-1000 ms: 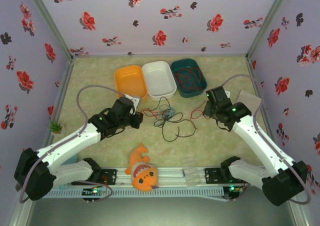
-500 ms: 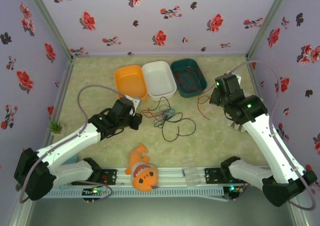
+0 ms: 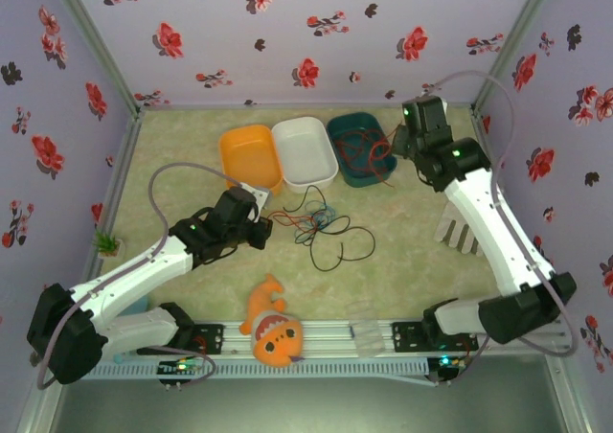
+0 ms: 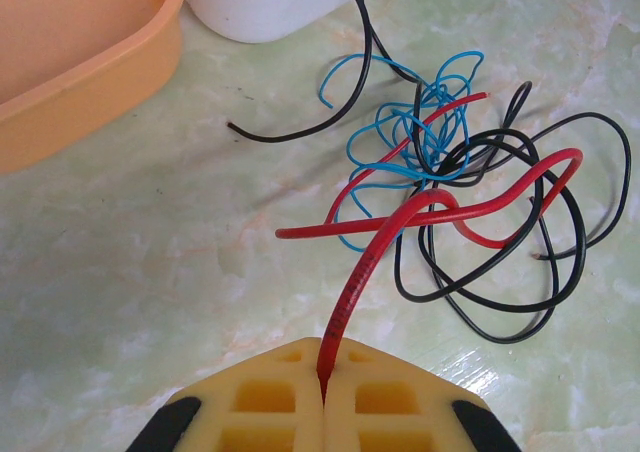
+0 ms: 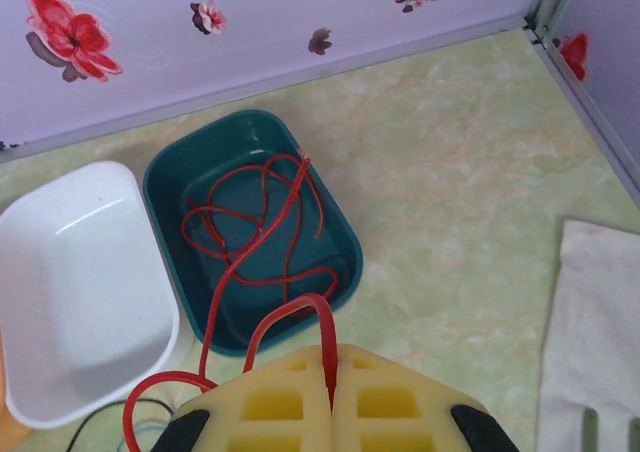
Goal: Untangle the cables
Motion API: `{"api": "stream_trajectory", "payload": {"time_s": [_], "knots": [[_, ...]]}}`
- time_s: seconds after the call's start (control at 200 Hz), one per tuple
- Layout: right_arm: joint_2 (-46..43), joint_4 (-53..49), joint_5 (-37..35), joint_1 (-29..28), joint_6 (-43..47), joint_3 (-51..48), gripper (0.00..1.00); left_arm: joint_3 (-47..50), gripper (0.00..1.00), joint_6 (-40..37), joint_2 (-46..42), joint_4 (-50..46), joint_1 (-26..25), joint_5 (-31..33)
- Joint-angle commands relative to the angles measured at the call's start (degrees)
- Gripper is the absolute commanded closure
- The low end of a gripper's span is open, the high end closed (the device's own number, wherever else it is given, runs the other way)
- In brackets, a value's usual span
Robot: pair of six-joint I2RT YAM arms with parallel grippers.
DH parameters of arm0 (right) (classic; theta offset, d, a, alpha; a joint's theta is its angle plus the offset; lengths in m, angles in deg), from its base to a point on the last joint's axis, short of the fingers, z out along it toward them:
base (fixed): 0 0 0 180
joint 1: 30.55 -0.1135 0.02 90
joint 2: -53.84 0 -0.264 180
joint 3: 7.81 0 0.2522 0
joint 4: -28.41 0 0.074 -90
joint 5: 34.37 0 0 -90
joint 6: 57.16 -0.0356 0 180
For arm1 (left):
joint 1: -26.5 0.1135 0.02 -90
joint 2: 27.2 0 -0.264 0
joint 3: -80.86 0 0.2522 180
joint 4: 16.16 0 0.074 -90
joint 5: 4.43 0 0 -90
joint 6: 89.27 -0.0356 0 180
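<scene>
Task partly done. One red cable (image 5: 262, 227) lies in the teal tray (image 5: 160, 187) at far right, another is pinched in the right hand (image 5: 330, 372). A third red cable (image 4: 365, 262), pinched in the left hand (image 4: 322, 392), lies tangled with the black cable (image 4: 500, 337) and blue cable (image 4: 400, 132) on the table (image 4: 120, 272).

The left gripper (image 4: 323, 397) pinches a red cable (image 4: 352, 282) leading into the blue-and-black tangle (image 4: 437, 150).
</scene>
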Motion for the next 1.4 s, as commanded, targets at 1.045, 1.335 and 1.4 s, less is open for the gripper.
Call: {"api": "stream_trajectory", "payload": {"time_s": [1.045,1.335,1.4], "knots": [[33.9,24.2,10.2,5.7,1.3,14.7,1.00,0.7,1.00,-1.2,-0.5,3.8,0.5,-2.4],[39.3,25.2,13.2,6.3,0.0,15.9,1.00,0.7,1.00,-1.0,-0.2,4.3,0.5,-2.7],[39.7,25.3,14.0,6.3,-0.2,15.3,1.00,0.7,1.00,-1.0,0.0,4.3,0.5,-2.7]]}}
